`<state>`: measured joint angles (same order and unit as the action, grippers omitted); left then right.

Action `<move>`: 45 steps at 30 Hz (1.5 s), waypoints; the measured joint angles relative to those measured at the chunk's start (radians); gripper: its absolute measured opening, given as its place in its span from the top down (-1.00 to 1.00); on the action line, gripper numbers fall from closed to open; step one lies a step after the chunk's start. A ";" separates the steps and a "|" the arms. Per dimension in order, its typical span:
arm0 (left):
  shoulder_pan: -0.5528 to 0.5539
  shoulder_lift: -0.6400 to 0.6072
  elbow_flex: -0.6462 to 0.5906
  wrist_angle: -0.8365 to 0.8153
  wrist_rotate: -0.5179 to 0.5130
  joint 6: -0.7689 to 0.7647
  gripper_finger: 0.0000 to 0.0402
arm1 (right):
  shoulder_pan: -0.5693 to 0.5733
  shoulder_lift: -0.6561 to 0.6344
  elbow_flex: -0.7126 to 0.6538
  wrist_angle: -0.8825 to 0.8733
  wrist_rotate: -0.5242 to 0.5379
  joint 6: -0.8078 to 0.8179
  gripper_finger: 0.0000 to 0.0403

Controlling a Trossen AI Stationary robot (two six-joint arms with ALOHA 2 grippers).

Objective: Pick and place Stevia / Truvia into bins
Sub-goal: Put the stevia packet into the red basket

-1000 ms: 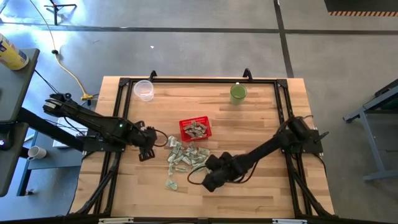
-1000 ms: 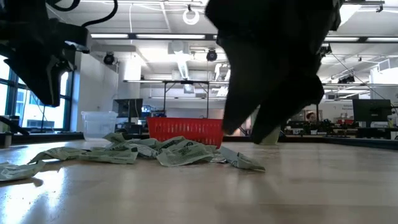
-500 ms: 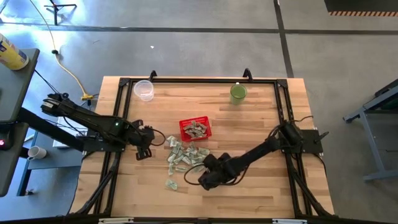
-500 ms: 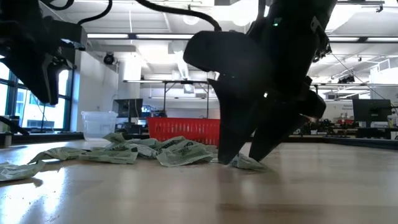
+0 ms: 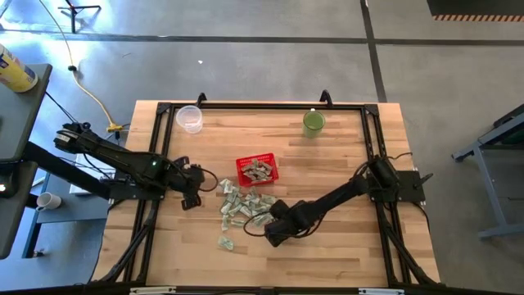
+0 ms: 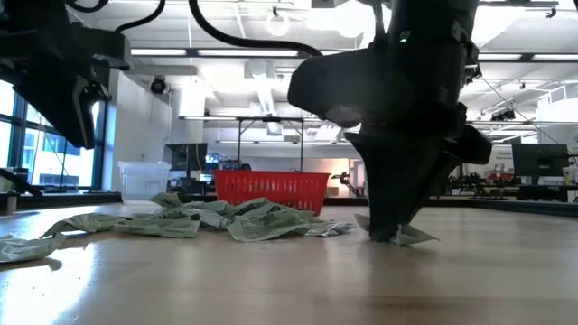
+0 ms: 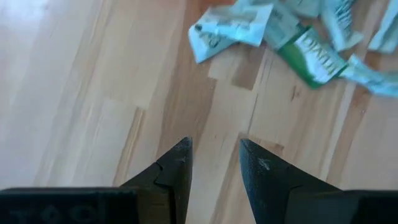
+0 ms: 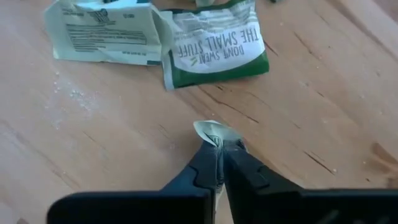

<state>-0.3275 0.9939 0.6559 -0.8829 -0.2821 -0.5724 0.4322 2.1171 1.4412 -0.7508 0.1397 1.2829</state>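
Wooden table (image 5: 327,172) spread wide, red basket (image 5: 257,170) at its middle holding a few sachets. Right arm stretches low from the table's right edge toward the pile just in front of the basket, right gripper (image 8: 219,144) tipped down at the wood, jaws pinched tight on one crumpled sachet (image 8: 214,130). Left gripper (image 7: 212,152) hangs to the basket's left, jaws a narrow gap apart, holding nothing. Sachet pile (image 5: 242,206) lies loose on the wood just in front of the basket

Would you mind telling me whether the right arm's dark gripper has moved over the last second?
Yes. The right gripper, shut on a pale green sachet, has moved down to the table top.
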 joint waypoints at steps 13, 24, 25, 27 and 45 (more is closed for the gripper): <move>0.000 0.013 -0.001 0.129 -0.037 -0.054 0.18 | -0.195 -0.237 -0.005 -0.043 0.375 -0.365 0.98; 0.000 0.013 -0.110 0.320 0.013 -0.330 0.18 | -0.500 -0.178 -0.004 0.305 -0.102 -0.820 0.78; 0.000 0.013 -0.116 0.329 0.014 -0.368 0.18 | -0.515 -0.171 -0.005 0.298 -0.125 -0.820 0.70; 0.000 0.013 -0.127 0.352 0.018 -0.431 0.18 | -0.537 -0.168 -0.006 0.292 -0.136 -0.821 0.51; 0.235 0.184 -0.163 0.587 0.145 -0.251 0.18 | -0.475 -0.346 -0.003 -0.115 0.112 -1.125 -0.53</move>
<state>-0.0922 1.1783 0.4928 -0.2956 -0.1373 -0.8236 -0.0424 1.7708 1.4384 -0.8659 0.2516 0.1583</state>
